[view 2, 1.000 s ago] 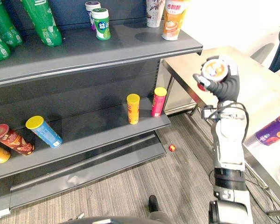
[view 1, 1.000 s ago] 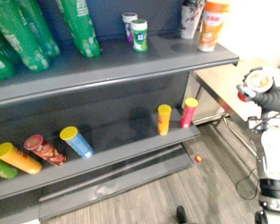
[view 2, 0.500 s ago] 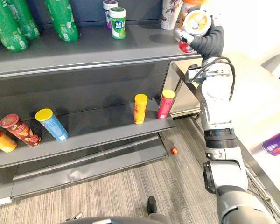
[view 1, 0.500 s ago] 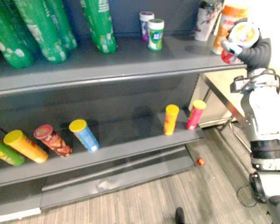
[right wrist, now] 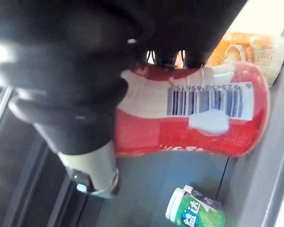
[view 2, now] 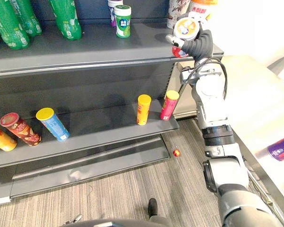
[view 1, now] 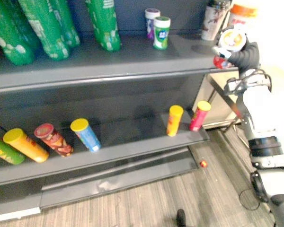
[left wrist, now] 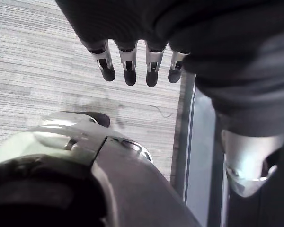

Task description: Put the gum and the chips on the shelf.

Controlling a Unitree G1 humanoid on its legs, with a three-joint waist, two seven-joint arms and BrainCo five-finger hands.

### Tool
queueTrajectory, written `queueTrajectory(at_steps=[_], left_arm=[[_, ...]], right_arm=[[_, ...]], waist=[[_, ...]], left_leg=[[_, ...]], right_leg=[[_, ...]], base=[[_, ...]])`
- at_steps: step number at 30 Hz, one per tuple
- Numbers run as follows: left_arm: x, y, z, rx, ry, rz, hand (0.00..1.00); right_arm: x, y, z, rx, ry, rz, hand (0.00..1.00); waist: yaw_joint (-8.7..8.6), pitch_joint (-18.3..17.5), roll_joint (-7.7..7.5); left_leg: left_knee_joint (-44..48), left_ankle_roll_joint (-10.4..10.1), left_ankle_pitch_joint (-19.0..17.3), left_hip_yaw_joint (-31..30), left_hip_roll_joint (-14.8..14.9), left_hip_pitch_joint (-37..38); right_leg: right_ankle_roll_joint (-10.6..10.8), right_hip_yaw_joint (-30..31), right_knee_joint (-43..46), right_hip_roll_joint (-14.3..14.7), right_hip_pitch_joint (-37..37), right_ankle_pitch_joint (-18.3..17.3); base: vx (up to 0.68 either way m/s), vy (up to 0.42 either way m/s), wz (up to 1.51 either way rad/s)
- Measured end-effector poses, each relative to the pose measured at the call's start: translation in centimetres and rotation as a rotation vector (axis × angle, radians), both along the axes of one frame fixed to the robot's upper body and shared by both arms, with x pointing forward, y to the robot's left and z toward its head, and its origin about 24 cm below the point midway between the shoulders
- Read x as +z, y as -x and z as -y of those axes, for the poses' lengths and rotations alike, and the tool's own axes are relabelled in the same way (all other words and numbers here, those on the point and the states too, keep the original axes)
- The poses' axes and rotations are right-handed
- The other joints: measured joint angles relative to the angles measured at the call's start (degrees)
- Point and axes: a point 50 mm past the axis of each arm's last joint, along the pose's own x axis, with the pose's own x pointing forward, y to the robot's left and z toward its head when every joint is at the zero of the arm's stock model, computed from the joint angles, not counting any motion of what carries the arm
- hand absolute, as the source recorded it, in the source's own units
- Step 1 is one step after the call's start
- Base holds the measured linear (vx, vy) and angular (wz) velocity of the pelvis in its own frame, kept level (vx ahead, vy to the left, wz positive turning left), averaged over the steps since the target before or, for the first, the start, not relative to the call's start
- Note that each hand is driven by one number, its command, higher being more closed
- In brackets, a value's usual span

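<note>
Grey steel shelf point(view 2: 85, 52) faced the robot, with green bottles point(view 2: 66, 19) leaning on its upper board far to the left of the right hand point(view 2: 201, 45). That hand, fingers curled round a red gum bottle point(view 2: 186, 28), held it with the lid toward the camera at the board's front right corner; whether the bottle touched the board could not be told. An orange cup point(view 2: 201, 5) and a white patterned cup point(view 2: 177, 12) stood just behind the hand. On the lower board, below and left of the hand, a yellow tube point(view 2: 143, 109) and a pink tube point(view 2: 169, 105) stood upright. A green gum bottle point(view 2: 123, 21) stood on the upper board, left of the hand. The left hand point(left wrist: 128, 71) hung over the floor, fingers straight and slightly apart.
</note>
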Motion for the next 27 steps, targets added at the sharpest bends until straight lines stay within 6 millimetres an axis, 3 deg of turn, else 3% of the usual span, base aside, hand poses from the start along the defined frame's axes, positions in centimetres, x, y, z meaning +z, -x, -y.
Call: queueTrajectory(at_steps=[14,27], left_arm=[[0.3,-1.1,-0.3,-0.007,-0.015,0.041,0.00],[0.3,-1.5,-0.3,0.034,-0.005,0.044,0.00]], right_arm=[[1.0,-2.5,-2.2,0.077,-0.070,-0.086,1.00],[3.3,-4.1,-5.8,0.264,-0.240,-0.182,1.00]], waist=[[2.54,1.9,-1.14],[2.79,3.3,-2.10]], left_leg=[[-1.9,-0.4,1.7,-2.0,0.2,0.2],[-2.0,-0.5,2.1,-2.8,0.1,-0.6]], right_leg=[[-0.4,-2.4,0.0,0.1,0.6,-0.2],[-0.4,-3.3,0.0,-0.1,0.1,-0.2]], base=[[-0.02,-0.034,0.07],[-0.01,-0.010,0.03]])
